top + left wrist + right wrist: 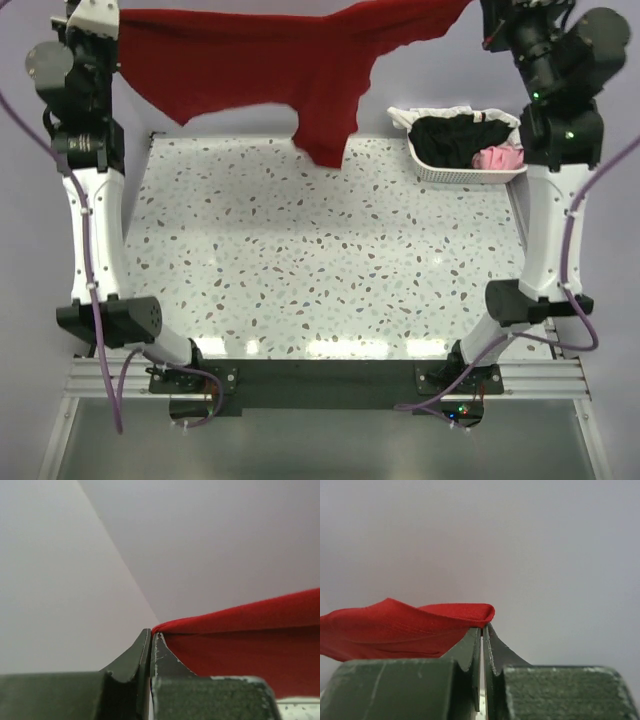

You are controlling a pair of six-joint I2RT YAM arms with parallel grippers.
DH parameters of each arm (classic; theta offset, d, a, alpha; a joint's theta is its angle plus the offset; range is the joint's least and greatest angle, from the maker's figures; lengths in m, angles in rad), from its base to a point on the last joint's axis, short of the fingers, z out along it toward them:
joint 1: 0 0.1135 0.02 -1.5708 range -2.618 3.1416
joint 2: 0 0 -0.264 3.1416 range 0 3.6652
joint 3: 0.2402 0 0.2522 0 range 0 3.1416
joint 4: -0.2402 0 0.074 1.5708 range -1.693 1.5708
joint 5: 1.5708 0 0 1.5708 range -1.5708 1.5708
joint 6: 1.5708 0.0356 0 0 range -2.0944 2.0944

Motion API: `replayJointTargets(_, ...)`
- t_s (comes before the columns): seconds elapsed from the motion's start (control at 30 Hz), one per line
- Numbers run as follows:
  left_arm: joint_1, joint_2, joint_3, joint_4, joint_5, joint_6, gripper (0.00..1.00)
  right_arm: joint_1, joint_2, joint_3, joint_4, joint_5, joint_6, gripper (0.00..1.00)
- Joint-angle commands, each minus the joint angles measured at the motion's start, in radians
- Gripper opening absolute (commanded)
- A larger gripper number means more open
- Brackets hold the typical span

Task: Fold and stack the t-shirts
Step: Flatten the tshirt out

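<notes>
The dark red t-shirt (270, 65) hangs stretched in the air across the far side of the table, one part drooping lowest near the middle. My left gripper (151, 632) is shut on its left edge (240, 635). My right gripper (483, 626) is shut on its right edge (395, 627). In the top view both grippers lie at the upper corners, largely cut off by the frame. A black t-shirt (452, 140), a pink one (497, 157) and a white one (452, 113) lie in the basket.
The white slotted basket (455, 172) stands at the far right of the speckled table (320, 270). The right arm (555, 150) rises beside the basket. The left arm (90, 170) rises along the left table edge.
</notes>
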Motion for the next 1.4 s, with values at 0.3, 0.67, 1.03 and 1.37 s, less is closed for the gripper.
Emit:
replayJointTargets(0.3,0.075,-0.576,-1.079,0.311,0.341,0.242,0.0,-0.009,-0.461,-0.883,0.068,-0.282,-0.31,0.0)
replayJointTargets(0.67,0.074,-0.811,-1.507,-0.288,0.629,0.852,0.0,0.029,-0.704,-1.397,-0.303,-0.324,-0.798,0.0)
replayJointTargets(1.03,0.077,-0.806,-1.671,-0.656,0.512,1.266,0.01,0.287,-0.745,-1.589,-0.637,-0.275,-0.969,0.0)
replayJointTargets(1.37,0.077,-0.773,-1.671,-0.647,0.48,1.255,0.08,0.31,-0.713,-1.575,-0.588,-0.212,-0.956,0.0)
